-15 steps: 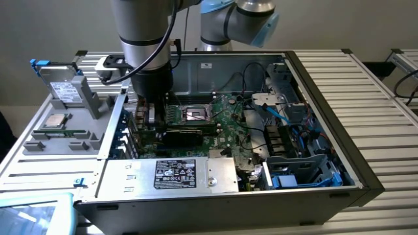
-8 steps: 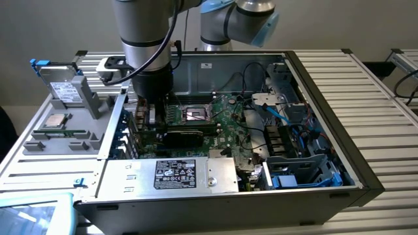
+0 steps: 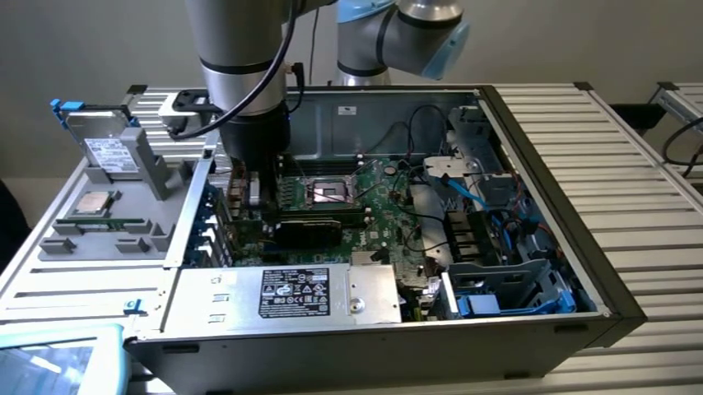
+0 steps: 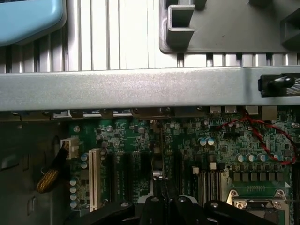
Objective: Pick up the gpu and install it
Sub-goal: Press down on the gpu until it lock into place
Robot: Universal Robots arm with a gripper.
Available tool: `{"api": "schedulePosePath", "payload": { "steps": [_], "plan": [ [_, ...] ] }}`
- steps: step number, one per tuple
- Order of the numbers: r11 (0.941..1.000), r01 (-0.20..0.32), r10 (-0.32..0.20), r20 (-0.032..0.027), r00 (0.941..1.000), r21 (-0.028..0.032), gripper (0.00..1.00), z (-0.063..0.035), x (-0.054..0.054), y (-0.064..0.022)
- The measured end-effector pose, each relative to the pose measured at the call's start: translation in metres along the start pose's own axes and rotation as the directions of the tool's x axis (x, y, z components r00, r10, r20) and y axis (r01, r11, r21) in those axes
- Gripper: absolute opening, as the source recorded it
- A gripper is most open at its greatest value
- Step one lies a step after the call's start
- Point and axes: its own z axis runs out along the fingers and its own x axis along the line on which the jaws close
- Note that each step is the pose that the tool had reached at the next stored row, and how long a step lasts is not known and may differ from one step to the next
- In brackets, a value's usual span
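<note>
I had the gripper (image 3: 255, 216) down inside the open computer case (image 3: 528, 123), over the motherboard (image 3: 363, 234). Its jaws looked closed on nothing; the gpu (image 3: 302, 224) sat edge-down in its expansion slot (image 4: 119, 176). The card's long axis ran from twelve to six o'clock in the wrist view.

Ribbed aluminium bench (image 3: 637, 164) carries open computer case (image 3: 549, 271); grey parts tray (image 3: 110, 239) rests beside it, at exterior view's left.
</note>
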Motion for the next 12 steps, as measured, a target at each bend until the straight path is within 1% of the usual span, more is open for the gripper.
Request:
{"api": "schedulePosePath", "payload": {
  "steps": [3, 4, 6, 8, 12],
  "plan": [
    [1.0, 0.0, 0.0, -0.001, 1.0, -0.0002, 0.14, -0.013, 0.0, 0.0001],
    [1.0, 0.0, 0.0, -0.0014, 1.0, -0.0001, 0.14, -0.0152, 0.0, 0.0],
    [1.0, 0.0, 0.0, -0.0016, 1.0, 0.0001, 0.14, -0.0164, 0.0, -0.0025],
    [1.0, 0.0, 0.0, -0.0018, 1.0, -0.0005, 0.14, -0.0169, 0.0, -0.0098],
    [1.0, 0.0, 0.0, -0.0019, 1.0, -0.0031, 0.14, -0.0173, 0.0, -0.0278]
  ]
}}
